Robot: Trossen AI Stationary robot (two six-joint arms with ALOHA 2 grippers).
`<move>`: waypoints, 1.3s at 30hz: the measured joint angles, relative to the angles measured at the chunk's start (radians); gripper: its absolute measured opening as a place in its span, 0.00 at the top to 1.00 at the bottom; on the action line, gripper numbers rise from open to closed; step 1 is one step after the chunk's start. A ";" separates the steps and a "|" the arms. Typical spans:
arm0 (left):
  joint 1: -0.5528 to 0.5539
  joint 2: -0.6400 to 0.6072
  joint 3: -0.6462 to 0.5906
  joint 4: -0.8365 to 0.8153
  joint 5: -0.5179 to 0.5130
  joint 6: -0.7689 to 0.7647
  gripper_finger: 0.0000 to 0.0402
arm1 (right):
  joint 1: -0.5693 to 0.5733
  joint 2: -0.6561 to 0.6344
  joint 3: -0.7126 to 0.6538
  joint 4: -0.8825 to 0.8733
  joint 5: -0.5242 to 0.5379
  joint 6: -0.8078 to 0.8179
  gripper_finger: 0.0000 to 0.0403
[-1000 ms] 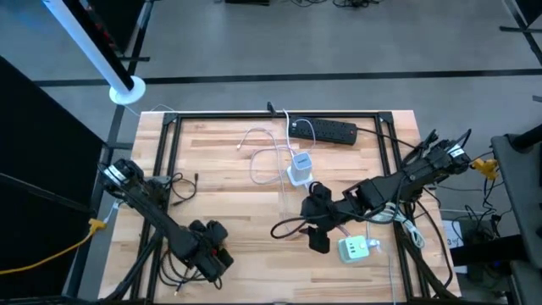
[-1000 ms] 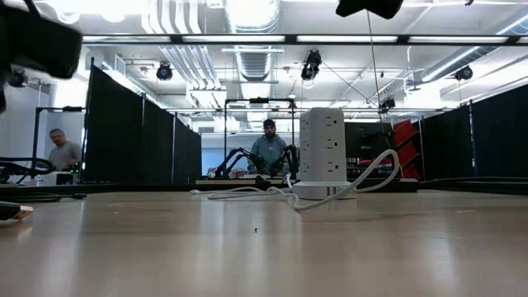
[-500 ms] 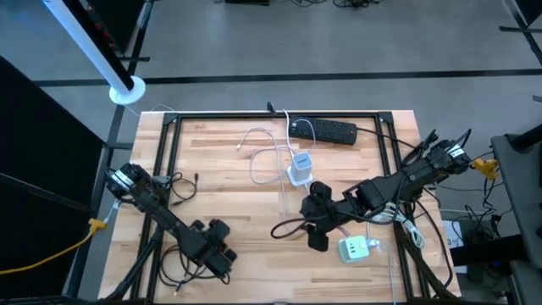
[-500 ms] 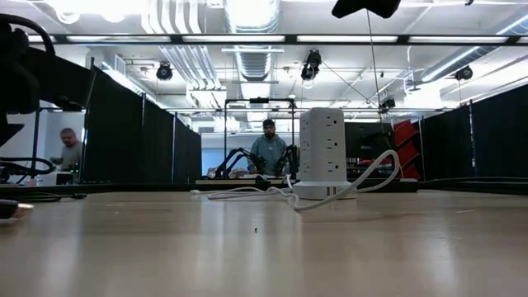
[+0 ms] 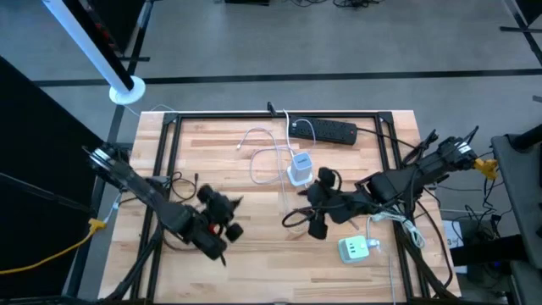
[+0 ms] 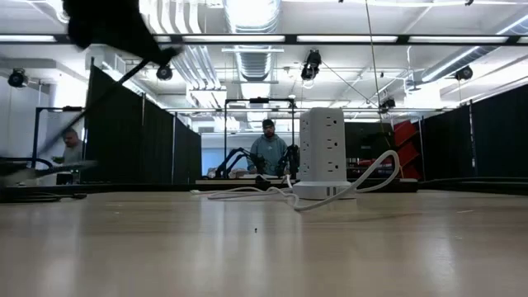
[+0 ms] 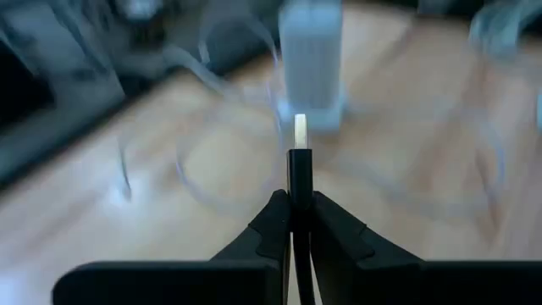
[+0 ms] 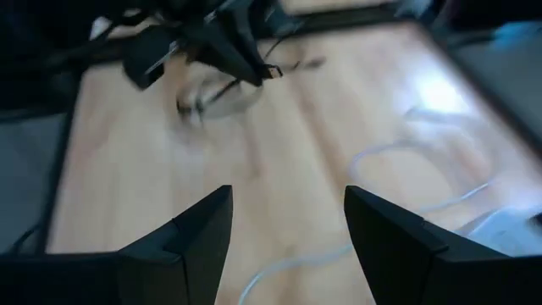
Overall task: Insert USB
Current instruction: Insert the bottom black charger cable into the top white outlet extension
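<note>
The left hand [image 7: 293,222] is clenched on a black USB plug with a bright metal tip [image 7: 299,157], the tip sticking out past the dark fingers [image 7: 262,227] and aimed towards the white upright power tower [image 7: 311,59] ahead of it. From above, that hand [image 5: 227,219] hangs over the left-middle of the pale wooden table [image 5: 220,161], well apart from the tower [image 5: 301,168], which stands near the table's centre with a thin white cable [image 5: 264,161] looped beside it.

The right hand [image 5: 318,222] hovers just to the right of the tower, its two dark fingers [image 8: 188,237] spread and grasping nothing (bare wood shows between them). A small white and green adapter [image 5: 356,248] lies on the table near it, towards the front edge, and a black power strip [image 5: 325,130] lies along the far edge.

Across the room, beyond the tower [image 6: 323,153], a person [image 6: 269,148] sits facing this way, and another person [image 6: 69,148] is off at the left
</note>
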 joint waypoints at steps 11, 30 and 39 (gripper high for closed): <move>0.035 -0.149 -0.001 0.677 0.068 1.033 0.95 | -0.022 0.059 0.000 0.611 -0.016 -0.403 0.47; 0.042 -0.153 -0.001 0.990 0.352 1.232 0.95 | -0.036 0.076 0.001 0.703 -0.140 -0.453 0.49; 0.097 -0.153 -0.001 1.003 0.481 1.177 0.95 | -0.036 0.089 0.001 0.782 -0.149 -0.446 0.50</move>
